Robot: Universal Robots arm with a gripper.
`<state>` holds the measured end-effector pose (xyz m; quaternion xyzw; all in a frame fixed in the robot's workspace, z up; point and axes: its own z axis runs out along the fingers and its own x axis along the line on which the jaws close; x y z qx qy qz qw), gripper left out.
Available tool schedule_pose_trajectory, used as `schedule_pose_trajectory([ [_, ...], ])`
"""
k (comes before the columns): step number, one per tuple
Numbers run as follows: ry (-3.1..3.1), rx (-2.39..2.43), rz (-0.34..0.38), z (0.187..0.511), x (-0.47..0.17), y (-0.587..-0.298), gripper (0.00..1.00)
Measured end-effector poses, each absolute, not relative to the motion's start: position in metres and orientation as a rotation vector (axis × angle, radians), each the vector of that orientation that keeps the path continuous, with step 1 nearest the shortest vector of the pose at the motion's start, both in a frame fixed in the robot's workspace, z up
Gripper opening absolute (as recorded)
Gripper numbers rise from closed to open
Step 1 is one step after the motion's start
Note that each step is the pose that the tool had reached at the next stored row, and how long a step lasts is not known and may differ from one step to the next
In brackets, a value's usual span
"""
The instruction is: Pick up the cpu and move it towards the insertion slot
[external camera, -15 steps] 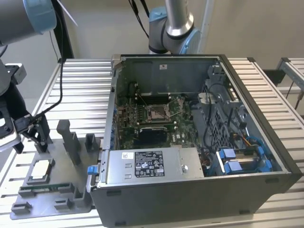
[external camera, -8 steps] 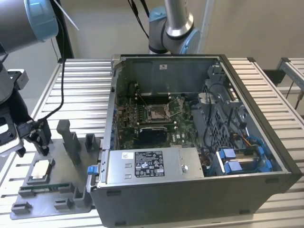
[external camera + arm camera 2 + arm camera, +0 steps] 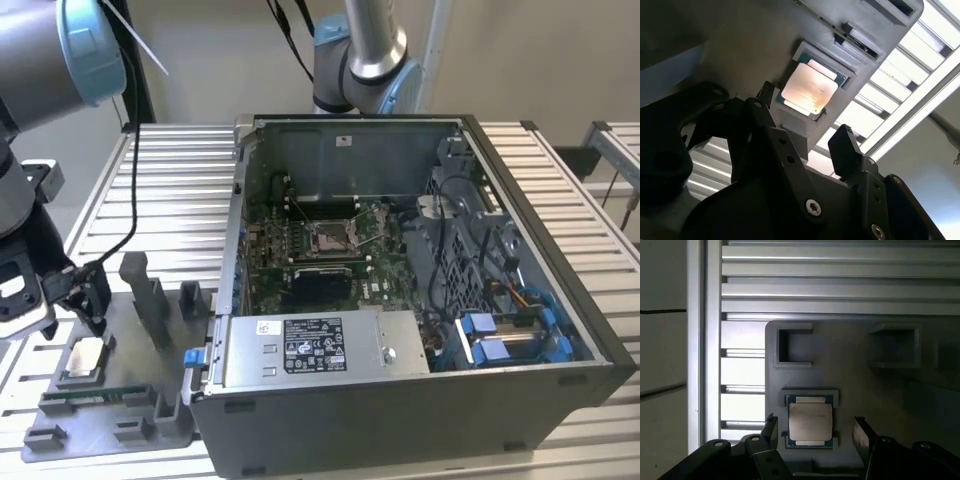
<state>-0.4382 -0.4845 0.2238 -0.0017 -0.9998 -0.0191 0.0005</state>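
The cpu (image 3: 85, 357) (image 3: 807, 90) (image 3: 810, 421), a flat silvery square with a thin green rim, lies in a recess of the grey tray (image 3: 135, 405) at the exterior view's left. My gripper (image 3: 90, 318) (image 3: 805, 117) (image 3: 815, 432) hangs just above it, open. In both wrist views one black finger stands on each side of the chip, with a gap between finger and chip. The insertion slot (image 3: 330, 238), a silver-framed socket with a brownish centre, sits on the green motherboard inside the open computer case, well off to the exterior view's right.
A long green memory stick (image 3: 95, 397) lies in the tray in front of the cpu. Grey upright posts (image 3: 150, 300) rise from the tray between me and the case wall (image 3: 240, 220). Ribbed metal table slats (image 3: 840, 285) surround the tray.
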Motion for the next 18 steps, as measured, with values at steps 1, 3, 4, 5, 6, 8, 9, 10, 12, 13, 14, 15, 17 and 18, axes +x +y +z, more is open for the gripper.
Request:
schedule_pose_trajectory([
  [1, -3.140, -0.005, -0.060, 0.222, -0.438, -0.485, 1.00],
  [3, -3.140, -0.005, -0.060, 0.220, -0.438, -0.485, 1.00],
  [4, -3.140, -0.005, -0.060, 0.219, -0.438, -0.485, 1.00],
  [5, -3.140, -0.005, -0.060, 0.219, -0.438, -0.485, 1.00],
  [6, -3.140, -0.005, -0.060, 0.219, -0.438, -0.485, 1.00],
  [8, -3.140, -0.005, -0.060, 0.219, -0.438, -0.485, 1.00],
  [9, -3.140, -0.005, -0.060, 0.219, -0.438, -0.485, 1.00],
  [10, -3.140, -0.005, -0.060, 0.219, -0.438, -0.485, 1.00],
  [12, -3.140, -0.005, -0.060, 0.217, -0.438, -0.485, 1.00],
  [13, -3.140, -0.005, -0.060, 0.217, -0.438, -0.485, 1.00],
  [14, -3.140, -0.005, -0.060, 0.216, -0.438, -0.485, 1.00],
  [15, -3.140, -0.005, -0.060, 0.214, -0.438, -0.485, 1.00],
  [17, -3.140, -0.005, -0.060, 0.212, -0.438, -0.485, 1.00],
  [18, -3.140, -0.005, -0.060, 0.211, -0.438, -0.485, 1.00],
])
